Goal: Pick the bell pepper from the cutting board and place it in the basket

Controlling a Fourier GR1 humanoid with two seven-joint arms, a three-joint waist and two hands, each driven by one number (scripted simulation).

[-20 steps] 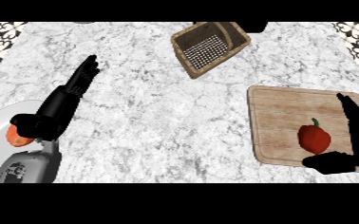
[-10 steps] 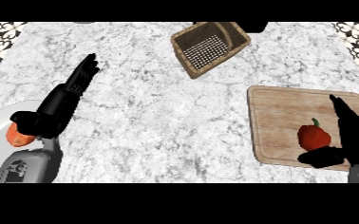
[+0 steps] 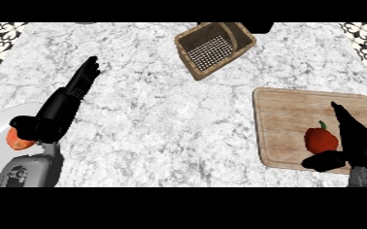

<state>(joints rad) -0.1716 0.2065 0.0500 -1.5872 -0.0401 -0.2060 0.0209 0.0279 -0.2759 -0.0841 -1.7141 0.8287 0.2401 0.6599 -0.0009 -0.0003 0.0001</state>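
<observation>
Bell pepper [image 3: 320, 139] sat red on the cutting board [image 3: 287, 111], toward the board's near right part, stem pointing away from the robot. Right hand [image 3: 350, 143] was just beside it. Fingers ran straight along the pepper's right side, thumb stuck out below it, nothing clasped (open, bracketing rather than holding). Pepper looked squat, with no marked long axis that I could tell. Left hand [image 3: 72, 94] rested open far to the left, well apart, so the right was plainly nearer. Basket [image 3: 189, 58] lay beyond the board, to its left; the carry would likely run that way.
</observation>
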